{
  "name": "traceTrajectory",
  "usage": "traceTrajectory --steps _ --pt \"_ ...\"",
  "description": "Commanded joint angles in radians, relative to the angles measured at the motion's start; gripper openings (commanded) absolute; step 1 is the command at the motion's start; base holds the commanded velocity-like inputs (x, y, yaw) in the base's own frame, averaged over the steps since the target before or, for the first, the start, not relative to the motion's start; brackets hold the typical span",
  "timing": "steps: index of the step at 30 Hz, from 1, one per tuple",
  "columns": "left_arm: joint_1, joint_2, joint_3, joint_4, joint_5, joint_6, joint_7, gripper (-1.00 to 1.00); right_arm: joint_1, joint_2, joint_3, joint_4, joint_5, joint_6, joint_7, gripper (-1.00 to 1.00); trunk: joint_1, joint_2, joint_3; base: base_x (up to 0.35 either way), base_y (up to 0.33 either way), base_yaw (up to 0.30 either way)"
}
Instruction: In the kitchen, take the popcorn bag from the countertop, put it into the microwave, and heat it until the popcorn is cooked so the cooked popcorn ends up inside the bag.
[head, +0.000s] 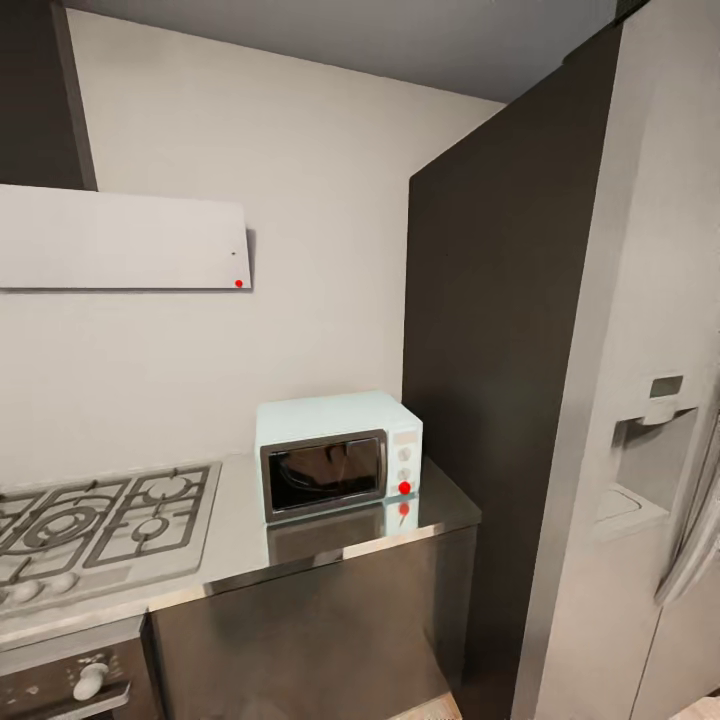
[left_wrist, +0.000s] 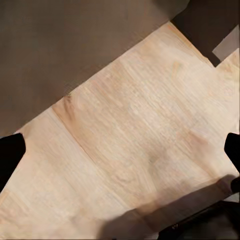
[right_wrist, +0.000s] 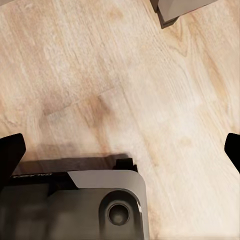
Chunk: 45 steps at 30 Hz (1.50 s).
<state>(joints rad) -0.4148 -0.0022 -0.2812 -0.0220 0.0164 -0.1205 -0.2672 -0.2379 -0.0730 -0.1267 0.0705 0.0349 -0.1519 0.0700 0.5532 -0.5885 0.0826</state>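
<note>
Mint-blue microwave (head: 338, 452) sits at the right end of the grey steel countertop (head: 238, 545), pushed back by the pale wall, door shut with dark glass in a black frame, knobs down its right side and a little red light glowing at the bottom. Just left of it is the gas hob (head: 100, 525) with its grates, and a tall dark cabinet (head: 490, 400) and a steel fridge (head: 640, 450) stand to the right. Both wrist cameras point down at light wood floor (left_wrist: 130, 135), with the left gripper (left_wrist: 120, 152) and right gripper (right_wrist: 120, 152) each spread wide apart, dark fingertips (right_wrist: 10, 155) at opposite edges and nothing between them.
</note>
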Motion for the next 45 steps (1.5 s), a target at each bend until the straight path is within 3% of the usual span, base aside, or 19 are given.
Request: traceTrajectory --steps 1,2,3,6,7,9,11,12,14,20,45 --pt "0.049 0.011 -0.003 0.002 0.003 0.052 0.068 1.0 -0.001 -0.001 -0.008 0.005 0.003 -0.007 0.003 1.0 0.0 0.0 0.0 0.0 0.0 0.0" --pt "0.074 0.014 -0.003 0.002 0.003 0.104 0.109 1.0 -0.001 -0.001 -0.007 0.005 0.003 -0.007 0.002 1.0 0.0 0.0 0.0 0.0 0.0 0.0" --pt "0.107 0.02 -0.003 0.002 0.002 0.198 0.156 1.0 -0.001 -0.001 -0.007 0.005 0.003 -0.006 0.001 1.0 0.0 0.0 0.0 0.0 0.0 0.004" --pt "0.18 0.043 0.001 0.002 0.011 0.379 0.203 1.0 -0.001 -0.001 -0.007 0.005 0.003 -0.006 -0.001 1.0 0.0 0.0 0.0 0.0 0.0 0.134" --pt "0.196 0.047 0.009 0.002 0.036 0.394 0.208 1.0 -0.001 -0.001 -0.007 0.005 0.003 -0.006 -0.002 1.0 0.0 0.0 0.0 0.0 0.0 0.24" --pt "0.223 0.062 0.025 0.002 0.143 0.406 0.212 1.0 -0.001 -0.001 -0.008 0.005 0.003 -0.005 -0.001 1.0 0.0 0.0 0.0 0.0 0.0 0.252" --pt "0.24 0.069 0.029 0.002 0.216 0.409 0.213 1.0 -0.001 -0.001 -0.008 0.005 0.003 -0.005 -0.001 1.0 0.0 0.0 0.0 0.0 0.0 0.258" --pt "0.247 0.073 0.03 0.002 0.245 0.408 0.213 1.0 -0.001 -0.001 -0.008 0.005 0.003 -0.005 -0.001 1.0 0.0 0.0 0.0 0.0 0.0 0.259" --pt "0.252 0.072 0.031 0.002 0.266 0.406 0.213 1.0 -0.001 -0.001 -0.008 0.004 0.003 -0.005 0.0 1.0 0.0 0.0 0.0 0.0 0.0 0.26" --pt "0.254 0.057 0.031 0.0 0.273 0.403 0.213 1.0 -0.001 -0.001 -0.008 0.004 0.003 -0.002 0.0 1.0 0.0 0.0 0.0 0.0 0.0 0.26" --pt "0.254 0.06 0.031 -0.001 0.273 0.396 0.212 1.0 -0.001 -0.001 -0.005 0.004 0.003 0.001 0.002 1.0 0.0 0.0 -0.007 0.0 0.0 0.237"
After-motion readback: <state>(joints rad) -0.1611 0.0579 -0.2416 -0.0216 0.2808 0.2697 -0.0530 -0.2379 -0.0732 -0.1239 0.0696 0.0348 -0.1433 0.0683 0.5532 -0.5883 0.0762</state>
